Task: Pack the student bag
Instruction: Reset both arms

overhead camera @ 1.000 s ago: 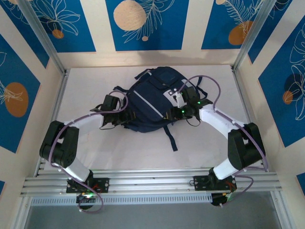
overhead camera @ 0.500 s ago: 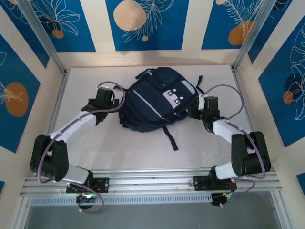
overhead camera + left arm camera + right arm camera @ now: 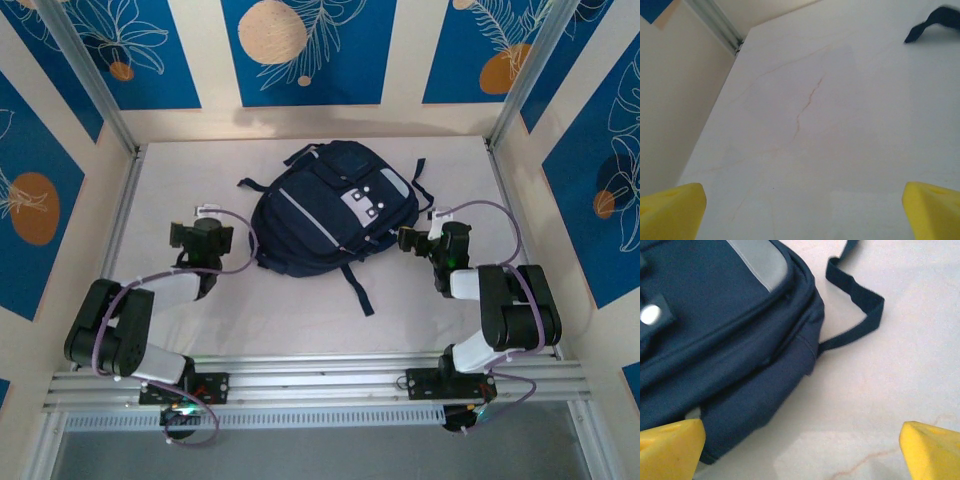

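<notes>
Here, arms (image 3: 165, 288) folded low flanking student bag (image 3: 320, 215), left tool (image 3: 202, 235) spread, right tool (image 3: 435, 238) spread, both empty

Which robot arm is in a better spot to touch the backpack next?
Probably right: the right gripper hangs open beside the student bag, while the left gripper faces mostly table.

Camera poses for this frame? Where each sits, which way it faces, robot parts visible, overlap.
Top: above and behind the bases, looking down on the table and bag; both arms show, left pincer and right pincer flanking the bag.
Left wrist: on the left arm, facing bare table toward the left wall; left fingers wide apart, strap tip top right.
Right wrist: on the right arm, facing the bag's side and a strap loop; right fingers wide apart.
Shared: top and right wrist both see the bag.
</notes>
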Motion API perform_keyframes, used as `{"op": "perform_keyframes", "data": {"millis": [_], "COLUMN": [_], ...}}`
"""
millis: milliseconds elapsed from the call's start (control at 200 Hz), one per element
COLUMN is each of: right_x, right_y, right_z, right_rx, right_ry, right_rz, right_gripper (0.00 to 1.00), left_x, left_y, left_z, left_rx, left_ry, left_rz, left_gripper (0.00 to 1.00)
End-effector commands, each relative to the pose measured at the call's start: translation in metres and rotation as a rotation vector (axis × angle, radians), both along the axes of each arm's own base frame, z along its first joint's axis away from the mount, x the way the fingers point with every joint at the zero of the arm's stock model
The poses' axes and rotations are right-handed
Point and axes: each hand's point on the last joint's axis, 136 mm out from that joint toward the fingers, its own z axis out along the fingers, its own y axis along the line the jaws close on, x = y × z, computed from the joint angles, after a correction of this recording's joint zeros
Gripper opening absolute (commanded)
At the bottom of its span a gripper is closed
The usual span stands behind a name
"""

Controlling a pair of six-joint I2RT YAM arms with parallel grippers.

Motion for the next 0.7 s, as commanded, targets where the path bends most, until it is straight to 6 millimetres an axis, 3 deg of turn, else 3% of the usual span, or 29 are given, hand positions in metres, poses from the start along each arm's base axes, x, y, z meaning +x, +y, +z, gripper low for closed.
{"op": "perform_keyframes", "data": {"millis": [0,100,170,275,400,695], "right_x": [0.011,0.011,0.011,0.011,0.011,0.012], "right_y": [0.006,0.006,0.006,0.006,0.007,0.006], "right_z": [0.024,0.025,0.024,0.025,0.024,0.024], "right_rx": [0.013,0.012,0.013,0.010,0.010,0.010], "right_ry": [-0.099,-0.106,-0.102,-0.105,-0.103,-0.099], "right_rz": [0.021,0.022,0.023,0.024,0.024,0.024], "right_gripper": [0.99,0.99,0.99,0.99,0.99,0.99], "left_x": [0.007,-0.001,-0.002,0.001,0.007,0.008], "left_y": [-0.014,0.004,0.002,-0.002,0.001,0.002], "left_z": [0.032,0.012,0.000,0.008,-0.020,-0.019], "left_rx": [-0.091,-0.162,-0.205,-0.190,-0.241,-0.251], "left_ry": [-0.153,-0.122,-0.095,-0.192,-0.173,-0.162], "left_rz": [-0.112,-0.036,-0.058,-0.124,-0.150,-0.150], "left_gripper": [1.00,1.00,1.00,1.00,1.00,1.00]}}
